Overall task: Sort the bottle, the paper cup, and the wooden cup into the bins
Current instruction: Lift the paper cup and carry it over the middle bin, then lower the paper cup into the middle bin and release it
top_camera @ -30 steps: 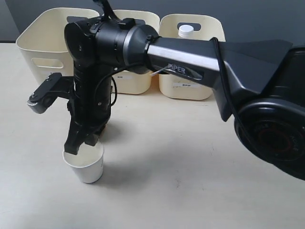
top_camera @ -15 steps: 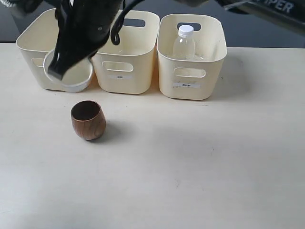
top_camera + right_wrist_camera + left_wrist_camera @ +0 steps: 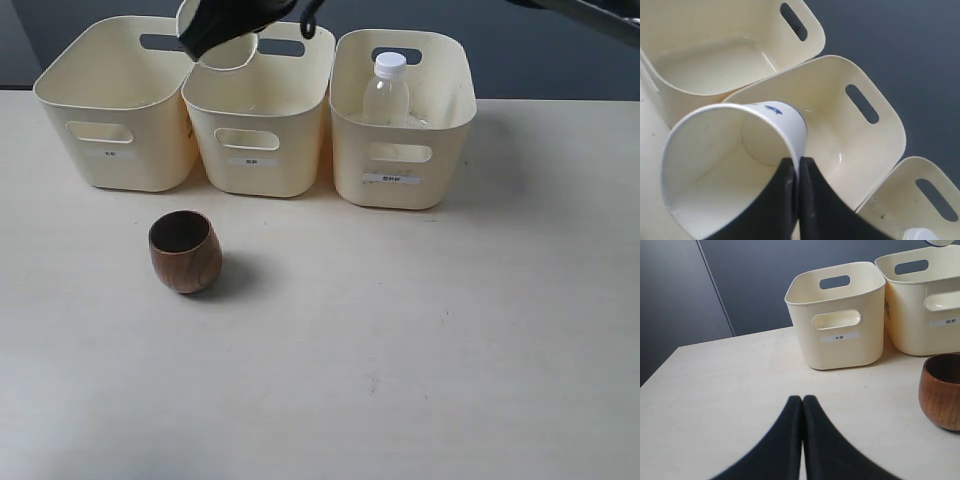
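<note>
The pale desk fills most of my exterior view: the three bins stand in a row at the back of the pale desk (image 3: 420,350), the left bin (image 3: 115,100), the middle bin (image 3: 258,125) and the right bin (image 3: 402,120) touching or nearly touching side by side, each with a small white label on its front. My right pincer (image 3: 796,167) is pinched shut on the wall of the paper cup (image 3: 228,50), one finger inside and one outside the rim, and it holds the cup tilted in the air above the middle bin, near that bin's left rear edge; in the right wrist view the cup's open mouth faces the camera, with a small blue mark on its side and the middle bin's hollow below it. I see the bottle (image 3: 386,90) upright inside the right bin, its white cap rising above the rim. I see the wooden cup (image 3: 185,251) upright on the desk in front of the gap between the left and middle bins, well apart from them. My left pincer (image 3: 802,405) is closed with its two dark fingers pressed together and nothing between them, low over the desk, facing the left bin, the wooden cup off to one side
</note>
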{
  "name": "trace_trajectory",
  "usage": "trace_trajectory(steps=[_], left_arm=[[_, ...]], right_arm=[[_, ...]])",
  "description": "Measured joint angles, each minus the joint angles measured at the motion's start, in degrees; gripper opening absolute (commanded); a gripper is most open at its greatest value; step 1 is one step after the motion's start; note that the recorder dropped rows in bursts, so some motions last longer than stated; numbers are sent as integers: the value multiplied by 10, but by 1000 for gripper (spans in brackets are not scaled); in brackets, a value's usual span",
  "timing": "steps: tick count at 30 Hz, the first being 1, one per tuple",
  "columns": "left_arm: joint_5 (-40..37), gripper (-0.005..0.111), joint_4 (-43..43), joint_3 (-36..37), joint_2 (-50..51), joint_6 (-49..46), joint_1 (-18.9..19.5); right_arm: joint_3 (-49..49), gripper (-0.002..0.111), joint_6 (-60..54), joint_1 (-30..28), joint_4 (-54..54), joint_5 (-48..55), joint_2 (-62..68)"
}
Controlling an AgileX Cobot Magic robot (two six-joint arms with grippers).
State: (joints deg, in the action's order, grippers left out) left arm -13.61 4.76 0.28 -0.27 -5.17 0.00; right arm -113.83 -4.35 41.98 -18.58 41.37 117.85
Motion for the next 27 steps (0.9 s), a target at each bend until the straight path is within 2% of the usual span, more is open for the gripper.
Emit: trace_trajectory(steps=[8, 27], left_arm=[[0, 0, 0, 0, 0, 0, 0], [0, 0, 0, 0, 0, 0, 0]], right_arm=[[0, -1, 2, -51, 55, -21, 42], [0, -1, 3, -69, 87, -50, 83]])
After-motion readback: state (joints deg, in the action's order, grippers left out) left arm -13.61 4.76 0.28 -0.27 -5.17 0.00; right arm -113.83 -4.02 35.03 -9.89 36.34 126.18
